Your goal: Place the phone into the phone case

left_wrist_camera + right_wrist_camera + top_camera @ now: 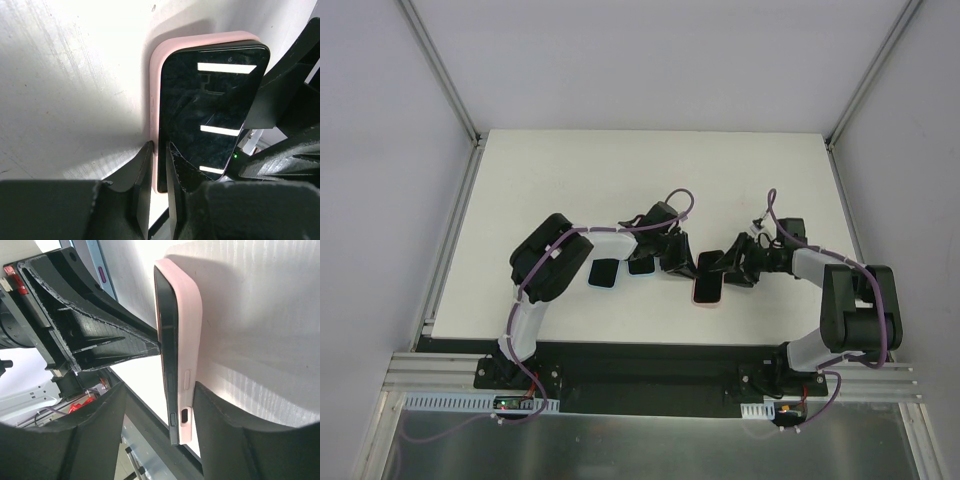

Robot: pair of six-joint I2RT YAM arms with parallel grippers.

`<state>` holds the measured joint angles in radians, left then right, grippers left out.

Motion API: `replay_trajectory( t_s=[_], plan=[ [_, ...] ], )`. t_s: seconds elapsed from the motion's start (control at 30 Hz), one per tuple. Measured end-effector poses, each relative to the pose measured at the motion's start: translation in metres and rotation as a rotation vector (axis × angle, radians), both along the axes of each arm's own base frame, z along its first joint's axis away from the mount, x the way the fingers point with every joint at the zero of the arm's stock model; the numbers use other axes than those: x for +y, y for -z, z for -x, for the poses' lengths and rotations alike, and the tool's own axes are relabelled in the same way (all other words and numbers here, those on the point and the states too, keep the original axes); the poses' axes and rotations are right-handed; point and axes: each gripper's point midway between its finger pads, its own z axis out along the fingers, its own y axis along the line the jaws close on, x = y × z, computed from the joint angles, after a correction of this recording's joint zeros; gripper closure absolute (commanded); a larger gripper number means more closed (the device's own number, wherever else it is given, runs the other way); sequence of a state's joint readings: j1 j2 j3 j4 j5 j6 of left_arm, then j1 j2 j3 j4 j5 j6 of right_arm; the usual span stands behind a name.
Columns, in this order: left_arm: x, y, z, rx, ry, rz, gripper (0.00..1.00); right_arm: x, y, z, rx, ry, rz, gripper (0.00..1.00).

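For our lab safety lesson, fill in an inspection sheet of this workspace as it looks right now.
Surface: white table, lightly scratched.
Job's things: phone lies in pink case; one long edge seems not fully seated.
Clutter: two dark flat items beside the left arm.
Grippers: left gripper pinches the case rim; right gripper open, astride phone and case.
Cables: purple cables along both arms.
Surroundings: grey walls, metal frame.
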<state>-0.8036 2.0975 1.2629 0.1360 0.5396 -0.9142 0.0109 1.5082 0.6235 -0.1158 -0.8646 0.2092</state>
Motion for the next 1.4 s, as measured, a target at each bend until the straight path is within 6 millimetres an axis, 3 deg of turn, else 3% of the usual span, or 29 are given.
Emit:
replay_trajectory(
  t_s=[0.33,0.4,0.5,0.63,0.67,0.7,0.87,1.13,1.4],
  plan=[
    [0.002,-0.001,0.003,0.006,0.004,0.005,0.82,-0.003,0.006,0.002,0.006,0.004,0.014,0.83],
    [0.002,-0.001,0.004,0.008,0.005,0.006,0.81,-0.003,0.007,0.002,0.001,-0.001,0.016,0.94],
    [0.002,-0.001,0.004,0.009,0.007,0.006,0.80,-0.004,0.007,0.002,-0.002,-0.004,0.020,0.99],
    [0.002,-0.001,0.005,0.012,0.008,0.006,0.80,-0.005,0.008,0.002,-0.003,-0.008,0.032,0.96],
    [0.002,-0.001,0.005,0.013,0.010,0.007,0.80,-0.005,0.007,0.002,-0.002,-0.010,0.035,0.80],
    [0.002,-0.001,0.006,0.015,0.012,0.008,0.80,-0.005,0.007,0.002,-0.001,-0.013,0.037,0.72],
    [0.002,-0.001,0.009,0.025,0.019,0.008,0.80,-0.003,0.003,0.003,0.002,-0.017,0.020,0.54],
    [0.003,-0.001,0.011,0.034,0.024,0.006,0.80,0.001,-0.024,0.005,-0.069,-0.018,-0.012,0.53],
    [0.002,0.001,0.014,0.040,0.031,0.000,0.80,-0.001,-0.012,0.015,-0.020,-0.020,0.010,0.57]
  ],
)
